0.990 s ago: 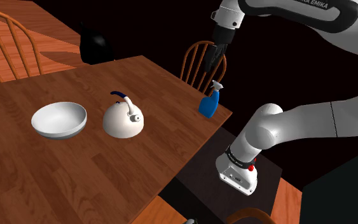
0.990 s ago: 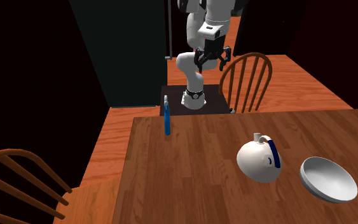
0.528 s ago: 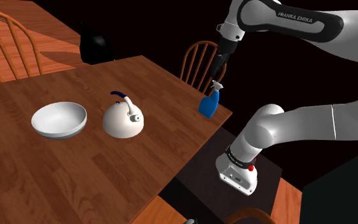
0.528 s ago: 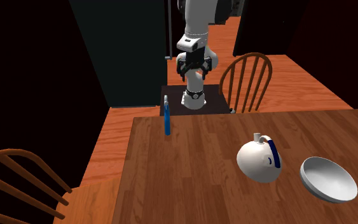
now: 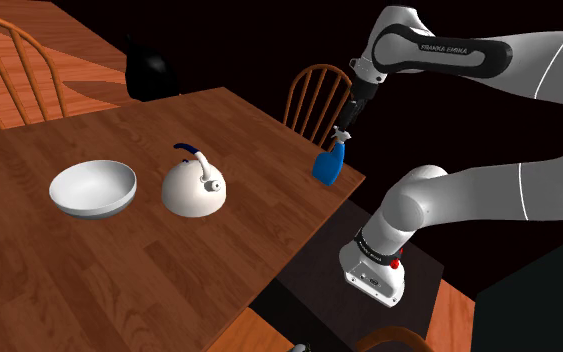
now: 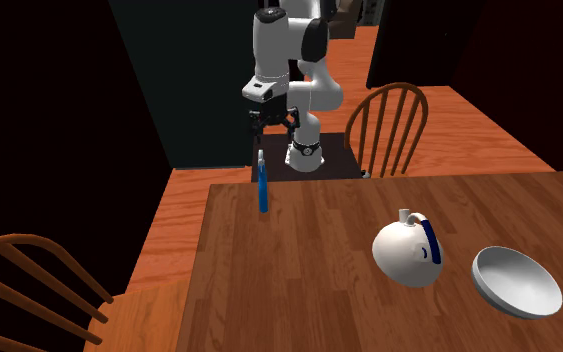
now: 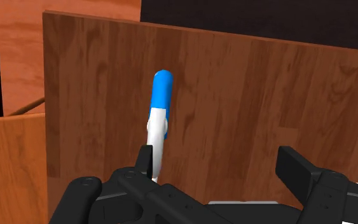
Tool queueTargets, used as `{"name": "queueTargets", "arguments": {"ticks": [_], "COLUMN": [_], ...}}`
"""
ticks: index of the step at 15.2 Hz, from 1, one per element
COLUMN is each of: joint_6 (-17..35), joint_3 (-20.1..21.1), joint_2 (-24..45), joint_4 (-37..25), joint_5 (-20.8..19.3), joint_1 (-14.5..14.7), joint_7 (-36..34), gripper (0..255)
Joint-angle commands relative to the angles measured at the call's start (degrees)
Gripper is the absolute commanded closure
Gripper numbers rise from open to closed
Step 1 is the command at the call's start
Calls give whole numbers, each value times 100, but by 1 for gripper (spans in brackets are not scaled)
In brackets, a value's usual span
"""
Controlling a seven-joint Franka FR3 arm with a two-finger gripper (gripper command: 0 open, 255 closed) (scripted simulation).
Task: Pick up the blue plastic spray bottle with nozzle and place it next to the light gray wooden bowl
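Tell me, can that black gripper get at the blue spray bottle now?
Probably yes: the open gripper hangs right above the spray bottle, nothing between, though it sits nearer one finger.

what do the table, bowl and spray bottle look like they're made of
Table: wood, matte brown, with clear grain lines. Bowl: smooth plain pale grey-white, no grain showing, so material unclear. Spray bottle: smooth blue body, white nozzle, probably plastic.

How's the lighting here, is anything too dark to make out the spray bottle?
Shoulder view: dim, the spray bottle stands against a black area, yet readable. Second exterior view: dim too, black areas beyond the table. Wrist view: brightest, bottle clear against the wood.
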State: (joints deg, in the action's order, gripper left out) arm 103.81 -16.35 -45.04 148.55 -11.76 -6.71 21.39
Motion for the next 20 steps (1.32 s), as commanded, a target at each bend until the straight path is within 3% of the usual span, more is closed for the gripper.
{"name": "queueTargets", "arguments": {"ticks": [1,3,10,18,19,20], "joint_6": [302,551,1151,1202,1202,1202], "joint_3": [-281,-523,-662,-674,-674,-674], "joint_2": [190,356,522,540,540,540], "joint_4": [54,88,524,556,556,556], "joint_5": [-182,-322,-432,-440,-440,-440], "joint_1": [-103,-186,-217,-218,-218,-218], "joint_7": [243,443,430,429,429,429], "gripper": [0,0,0,0,255,255]}}
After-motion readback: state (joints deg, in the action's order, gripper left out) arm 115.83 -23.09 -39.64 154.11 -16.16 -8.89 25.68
